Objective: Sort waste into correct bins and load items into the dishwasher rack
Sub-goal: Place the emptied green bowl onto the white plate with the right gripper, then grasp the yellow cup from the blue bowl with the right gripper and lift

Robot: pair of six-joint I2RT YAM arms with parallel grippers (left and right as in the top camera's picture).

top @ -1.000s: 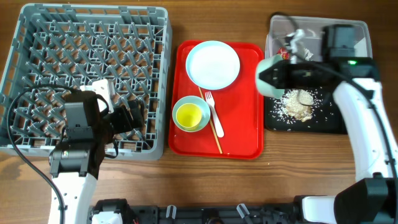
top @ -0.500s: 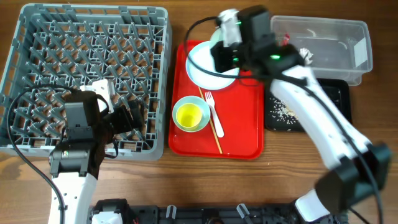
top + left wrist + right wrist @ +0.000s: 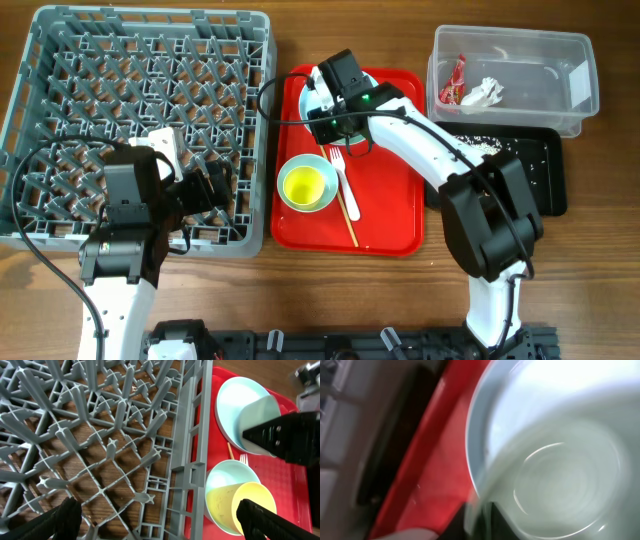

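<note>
My right gripper is starting to open, letting go of the rim of a pale blue bowl on the round pale plate. That bowl fills the right wrist view, blurred. A second pale blue bowl holds the yellow cup, with the white fork beside it. My left gripper is open and empty over the front right corner of the grey dishwasher rack. The red sachet and tissue lie in the clear tub. Rice scraps lie in the black tray.
The plate, bowls, cup and fork are on or over a red serving tray between the rack and the bins. A thin wooden stick lies on it by the fork. My right arm crosses the black tray's left half.
My right arm has swung left from over the black tray to over the plate on the red tray, carrying the bowl. The left arm has not moved.
</note>
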